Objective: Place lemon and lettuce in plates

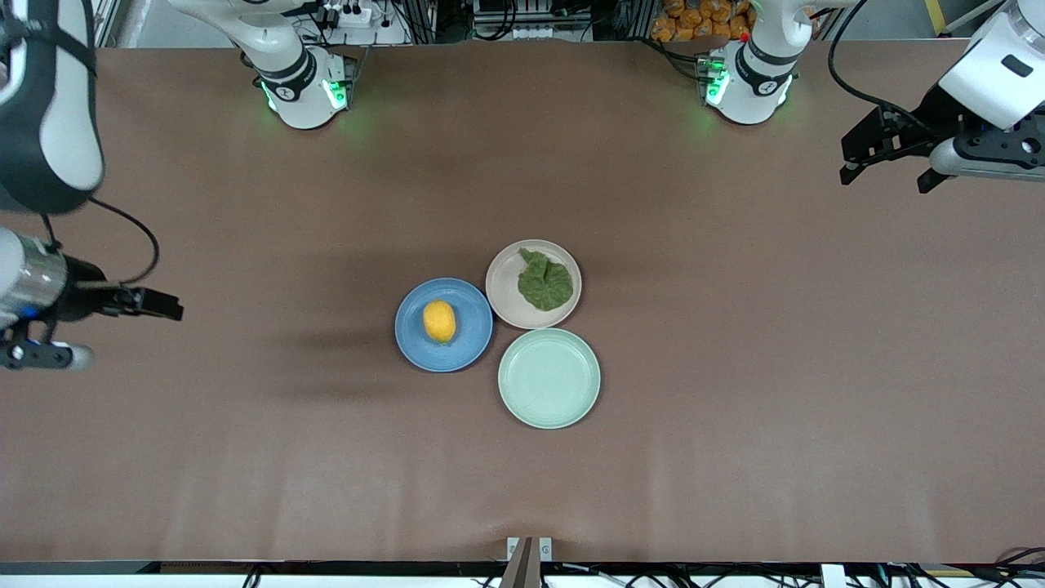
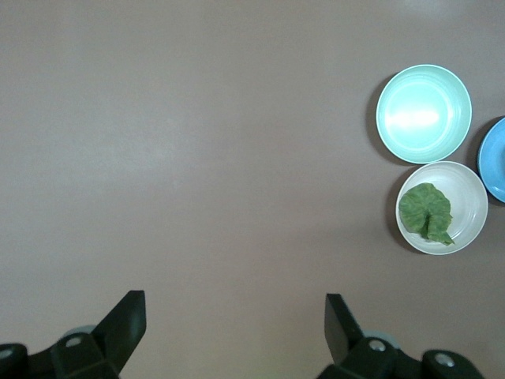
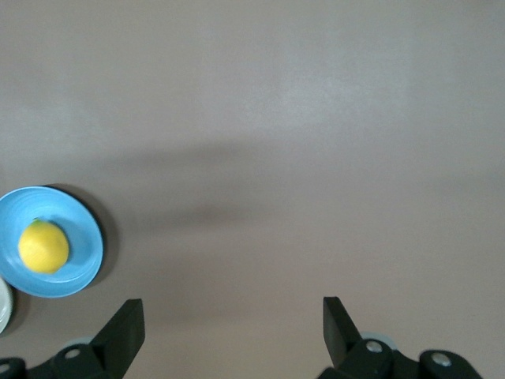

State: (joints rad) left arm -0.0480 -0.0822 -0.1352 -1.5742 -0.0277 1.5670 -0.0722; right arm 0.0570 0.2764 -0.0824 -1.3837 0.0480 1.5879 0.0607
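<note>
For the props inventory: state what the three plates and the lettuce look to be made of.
Blue plate, beige-pink plate, mint-green plate: probably moulded plastic, uniform colour; the mint one shows a soft sheen. Lettuce: crinkled, matte, dull green; real or imitation cannot be told.

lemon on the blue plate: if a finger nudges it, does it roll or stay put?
The lemon is a smooth oval, so it would probably roll sideways across its long axis. The blue plate has a raised rim that would likely stop it. Its skin looks glossy, so a light pinch might slip.
</note>
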